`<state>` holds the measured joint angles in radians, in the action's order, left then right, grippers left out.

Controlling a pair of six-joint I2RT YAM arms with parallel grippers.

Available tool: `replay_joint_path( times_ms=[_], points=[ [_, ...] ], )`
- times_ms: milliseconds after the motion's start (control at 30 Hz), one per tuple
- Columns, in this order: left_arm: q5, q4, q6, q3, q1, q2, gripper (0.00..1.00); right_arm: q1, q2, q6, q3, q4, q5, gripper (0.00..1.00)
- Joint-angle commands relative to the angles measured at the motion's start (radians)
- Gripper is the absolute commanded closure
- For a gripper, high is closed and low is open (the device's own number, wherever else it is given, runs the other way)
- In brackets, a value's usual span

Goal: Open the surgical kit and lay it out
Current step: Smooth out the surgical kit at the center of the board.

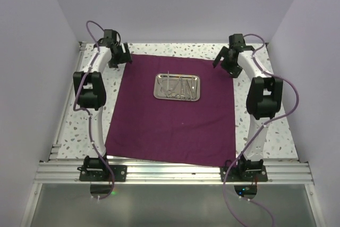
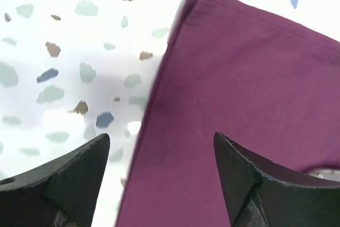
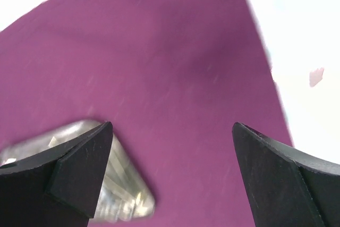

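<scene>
The dark purple cloth wrap [image 1: 170, 115] lies spread flat on the table. The shiny steel tray [image 1: 177, 87] sits on its far half with several thin silver instruments [image 1: 178, 85] inside. My left gripper [image 1: 123, 57] is open and empty, hovering over the cloth's far left corner [image 2: 239, 104]. My right gripper [image 1: 223, 59] is open and empty above the cloth's far right part [image 3: 159, 62]. A corner of the tray [image 3: 125, 192] shows by its left finger in the right wrist view.
The speckled white tabletop [image 1: 74, 120] borders the cloth on both sides and shows in the left wrist view [image 2: 69, 67]. Plain walls enclose the table. An aluminium rail [image 1: 170, 174] with the arm bases runs along the near edge.
</scene>
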<state>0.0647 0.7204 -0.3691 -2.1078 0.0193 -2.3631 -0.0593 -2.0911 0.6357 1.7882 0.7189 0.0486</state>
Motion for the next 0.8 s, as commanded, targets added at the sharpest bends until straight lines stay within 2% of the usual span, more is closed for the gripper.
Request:
replay_joint_path(
  times_ms=[0,267,367,433,500,533,567,600,633,667,700,733,767],
  points=[
    [0.063,-0.081,0.036,-0.046,-0.019,-0.057,0.18,0.001,-0.079,0.018,0.1,0.03,0.17,0.02],
    [0.168,-0.119,0.029,-0.066,-0.019,-0.145,0.35,0.016,-0.249,-0.013,0.301,0.152,0.347,0.02],
    [0.213,-0.15,0.022,-0.049,-0.019,-0.148,0.44,0.029,-0.287,-0.018,0.341,0.16,0.34,0.04],
    [0.222,-0.168,0.018,-0.035,-0.019,-0.145,0.5,0.032,-0.322,-0.022,0.352,0.151,0.313,0.09],
    [0.238,-0.17,0.016,-0.034,-0.019,-0.147,0.58,0.032,-0.348,-0.027,0.372,0.148,0.292,0.18],
    [0.242,-0.176,0.016,-0.024,-0.019,-0.147,0.61,0.032,-0.368,-0.027,0.373,0.131,0.266,0.32],
    [0.247,-0.179,0.015,-0.02,-0.019,-0.15,0.67,0.032,-0.377,-0.027,0.367,0.116,0.245,0.36],
    [0.251,-0.18,0.015,-0.015,-0.019,-0.151,0.69,0.032,-0.383,-0.028,0.361,0.102,0.228,0.4],
    [0.256,-0.185,0.013,-0.008,-0.019,-0.156,0.73,0.032,-0.398,-0.027,0.358,0.076,0.191,0.48],
    [0.26,-0.187,0.01,-0.004,-0.019,-0.157,0.84,0.03,-0.405,-0.028,0.355,0.067,0.174,0.53],
    [0.264,-0.188,0.004,-0.003,-0.019,-0.16,0.89,0.032,-0.412,-0.027,0.358,0.057,0.159,0.57],
    [0.262,-0.187,-0.002,-0.003,-0.019,-0.168,0.96,0.032,-0.422,-0.028,0.364,0.042,0.14,0.69],
    [0.247,-0.185,-0.004,-0.003,-0.019,-0.17,1.0,0.032,-0.44,-0.031,0.382,0.037,0.11,0.74]
  ],
)
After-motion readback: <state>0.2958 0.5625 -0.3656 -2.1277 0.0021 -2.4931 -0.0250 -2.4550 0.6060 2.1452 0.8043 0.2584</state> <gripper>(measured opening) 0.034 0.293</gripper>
